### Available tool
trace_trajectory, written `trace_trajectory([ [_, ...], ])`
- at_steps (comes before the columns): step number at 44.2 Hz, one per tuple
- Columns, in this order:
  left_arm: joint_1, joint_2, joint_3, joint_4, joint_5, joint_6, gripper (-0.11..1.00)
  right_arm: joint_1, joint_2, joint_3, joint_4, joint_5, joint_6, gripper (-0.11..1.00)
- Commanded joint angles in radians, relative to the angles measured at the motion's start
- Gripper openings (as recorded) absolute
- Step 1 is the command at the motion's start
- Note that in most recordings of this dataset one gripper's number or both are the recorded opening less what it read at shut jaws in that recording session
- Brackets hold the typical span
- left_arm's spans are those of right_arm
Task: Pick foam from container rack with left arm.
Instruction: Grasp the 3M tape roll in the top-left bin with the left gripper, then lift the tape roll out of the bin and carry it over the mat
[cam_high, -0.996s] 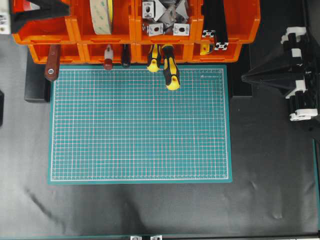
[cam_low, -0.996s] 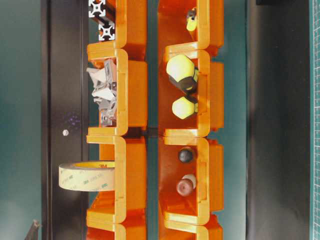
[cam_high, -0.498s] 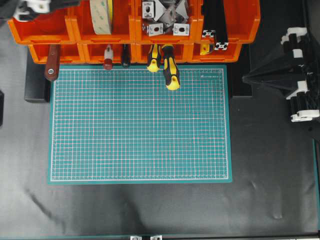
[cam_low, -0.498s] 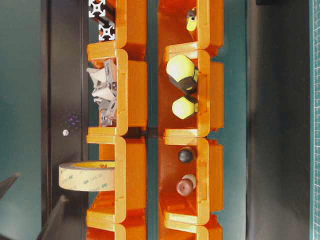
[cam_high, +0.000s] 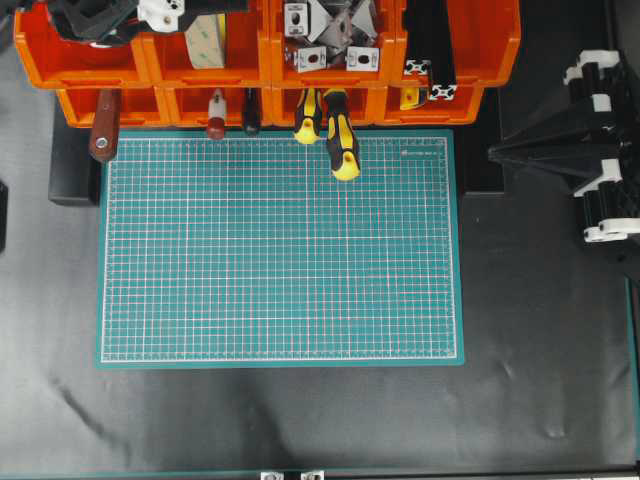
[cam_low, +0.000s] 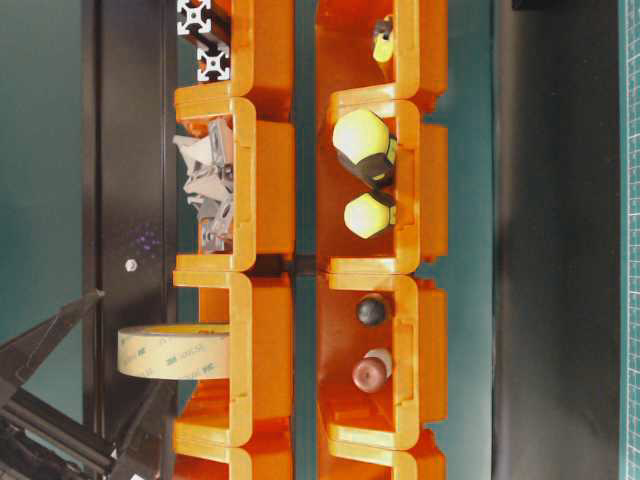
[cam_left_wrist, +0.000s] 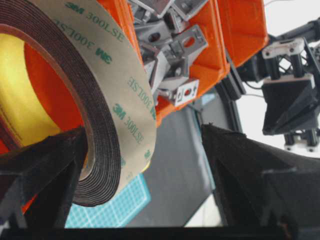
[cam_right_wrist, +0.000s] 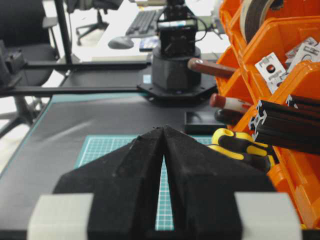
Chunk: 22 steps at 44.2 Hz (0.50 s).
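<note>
The foam (cam_high: 205, 42) is a dark roll with a cream liner, standing on edge in a back-row bin of the orange container rack (cam_high: 480, 50). My left gripper (cam_low: 130, 342) is open wide, one finger on each side of the roll's upper edge. In the left wrist view the foam (cam_left_wrist: 100, 100) fills the left side, close to the left finger (cam_left_wrist: 45, 165) and far from the right one (cam_left_wrist: 250, 175). No finger presses on it. My right gripper (cam_high: 492, 153) hangs shut to the right of the mat, tips together (cam_right_wrist: 164, 129).
The neighbouring bins hold metal brackets (cam_high: 330, 35) and black extrusions (cam_high: 430, 50). Yellow-black screwdrivers (cam_high: 340, 140) and a brown-handled tool (cam_high: 103, 130) stick out of the front row towards the green cutting mat (cam_high: 280, 250).
My left arm has swung in from the top left along the back row, and its open fingers now straddle the foam. The right arm has barely moved.
</note>
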Motion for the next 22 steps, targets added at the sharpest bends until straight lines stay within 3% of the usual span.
trace_trajectory([
  [1, 0.005, -0.009, -0.026, 0.003, -0.005, 0.008, 0.86, 0.008, 0.006, -0.014, 0.003, -0.015, 0.0, 0.0],
  [8, 0.005, -0.012, -0.025, 0.003, -0.026, 0.009, 0.75, 0.014, 0.006, -0.011, 0.003, -0.015, 0.0, 0.0],
  [18, -0.012, -0.026, -0.025, 0.005, -0.204, 0.025, 0.26, 0.014, 0.006, -0.011, 0.003, -0.017, 0.002, 0.0],
  [22, -0.031, -0.037, -0.031, 0.005, -0.296, 0.063, 0.24, 0.021, 0.006, -0.011, 0.003, -0.021, 0.002, 0.0],
])
